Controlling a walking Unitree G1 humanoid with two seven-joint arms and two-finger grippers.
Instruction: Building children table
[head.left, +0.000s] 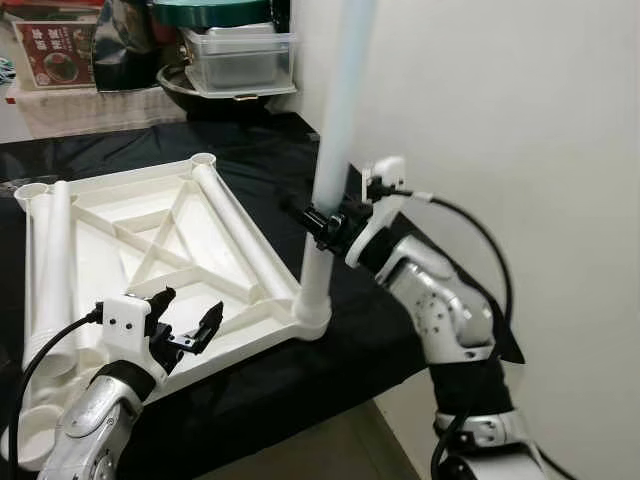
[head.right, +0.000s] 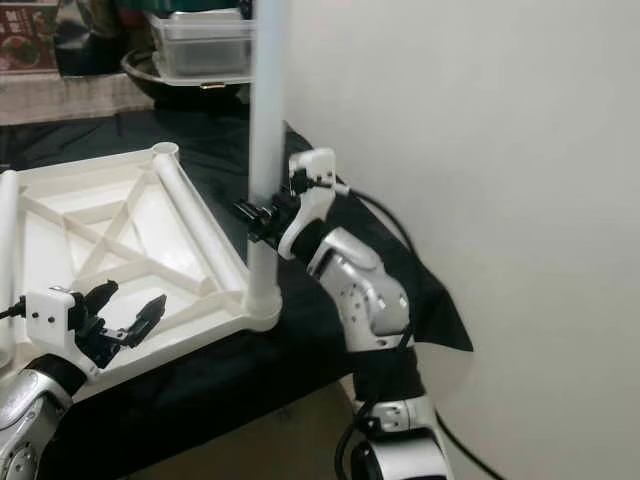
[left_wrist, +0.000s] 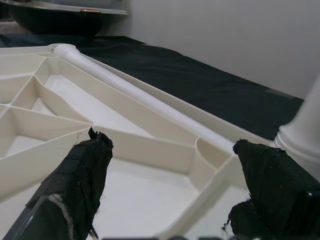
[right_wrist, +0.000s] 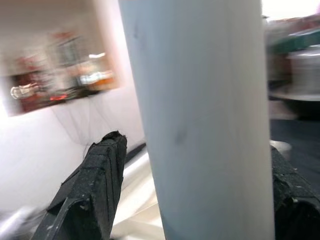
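A white plastic tabletop (head.left: 110, 225) lies upside down on a black cloth, ribs facing up. One white table leg (head.left: 335, 130) stands upright in the socket at its near right corner (head.left: 313, 310). My right gripper (head.left: 318, 222) is open around that leg a little above the socket; in the right wrist view the leg (right_wrist: 200, 120) sits between the black fingers (right_wrist: 95, 185). My left gripper (head.left: 188, 318) hovers open just over the tabletop's near edge, with nothing between its fingers (left_wrist: 80, 175). Loose white legs (head.left: 50, 270) lie along the tabletop's left side.
A white wall (head.left: 500, 100) runs close along the right. At the back stand a clear plastic container (head.left: 240, 55) on a dark bowl (head.left: 200, 95) and a red printed box (head.left: 55, 50). The black cloth (head.left: 300, 385) hangs over the table's near edge above the floor (head.left: 320, 445).
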